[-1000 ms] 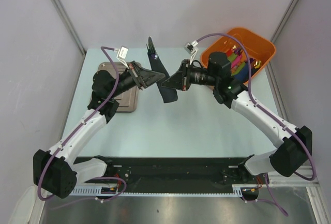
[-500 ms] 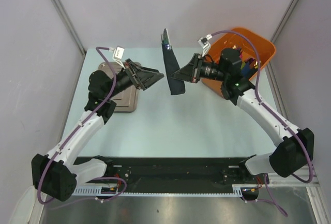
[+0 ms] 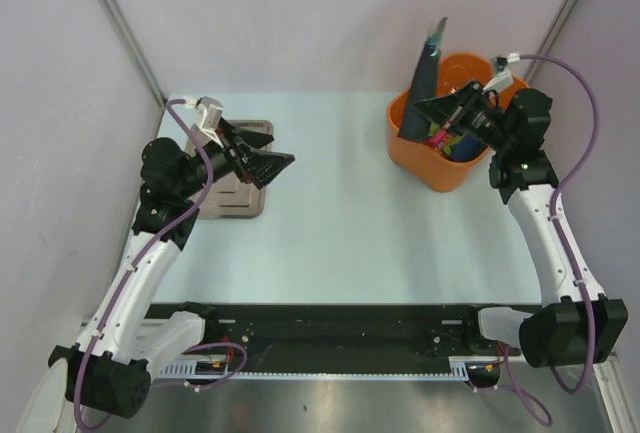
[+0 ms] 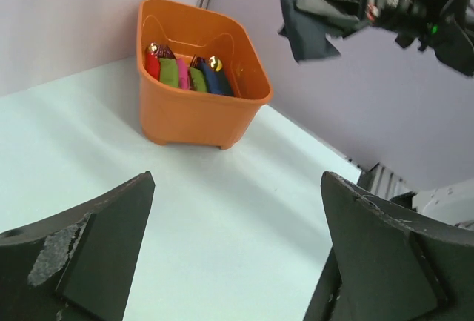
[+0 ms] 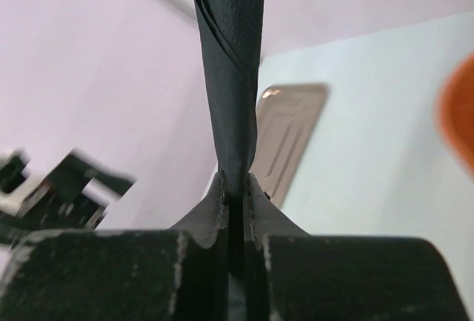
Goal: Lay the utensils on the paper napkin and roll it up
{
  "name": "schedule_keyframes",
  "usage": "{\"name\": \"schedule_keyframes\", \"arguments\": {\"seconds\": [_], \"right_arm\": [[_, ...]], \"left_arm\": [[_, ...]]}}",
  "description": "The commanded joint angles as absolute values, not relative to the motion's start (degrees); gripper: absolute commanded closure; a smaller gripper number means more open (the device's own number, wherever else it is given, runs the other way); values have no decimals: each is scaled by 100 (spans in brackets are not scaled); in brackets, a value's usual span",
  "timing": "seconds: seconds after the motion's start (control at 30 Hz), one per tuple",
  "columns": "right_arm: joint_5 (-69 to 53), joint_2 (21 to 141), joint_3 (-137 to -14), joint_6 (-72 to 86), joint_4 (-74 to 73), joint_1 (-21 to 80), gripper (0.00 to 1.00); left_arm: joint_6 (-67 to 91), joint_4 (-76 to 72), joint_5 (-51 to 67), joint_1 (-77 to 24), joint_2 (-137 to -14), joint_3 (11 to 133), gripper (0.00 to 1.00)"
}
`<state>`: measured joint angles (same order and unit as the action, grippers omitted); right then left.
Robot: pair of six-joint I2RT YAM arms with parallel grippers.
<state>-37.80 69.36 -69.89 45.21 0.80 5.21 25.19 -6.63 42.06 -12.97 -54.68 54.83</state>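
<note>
Top external view has the right end effector [image 3: 441,111] clenched on the rolled black napkin [image 3: 427,78] upright over the orange bin [image 3: 425,165], left end effector [image 3: 268,154] released, empty; gripped through paper only, the utensils [image 3: 436,48] may slide out

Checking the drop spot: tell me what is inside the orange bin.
Inside the orange bin lie rolled napkins, red, green, pink and blue, with gold cutlery tips showing. They hide the bin floor beneath them.
</note>
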Motion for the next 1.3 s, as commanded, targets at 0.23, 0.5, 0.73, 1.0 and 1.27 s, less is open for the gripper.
{"name": "schedule_keyframes", "arguments": {"seconds": [0.23,0.5,0.73,1.0,1.27], "right_arm": [[-2901,8268,-7541,4306,-62,-492,100],[-2391,9421,-7673,4403,588,-615,100],[-1916,10730,-8462,4456,729,-615,100],[-1767,12189,-9772,4526,782,-519,100],[-1530,13192,-10748,4605,783,-334,100]], "left_arm": [[1582,-299,3633,-1195,-4992,5134,0],[862,-562,2857,-1187,-5150,4852,0],[317,-466,2751,-1125,-5888,5211,0],[395,-308,3102,-826,-6864,5633,0],[334,-150,3234,-580,-7435,5906,0]]}}
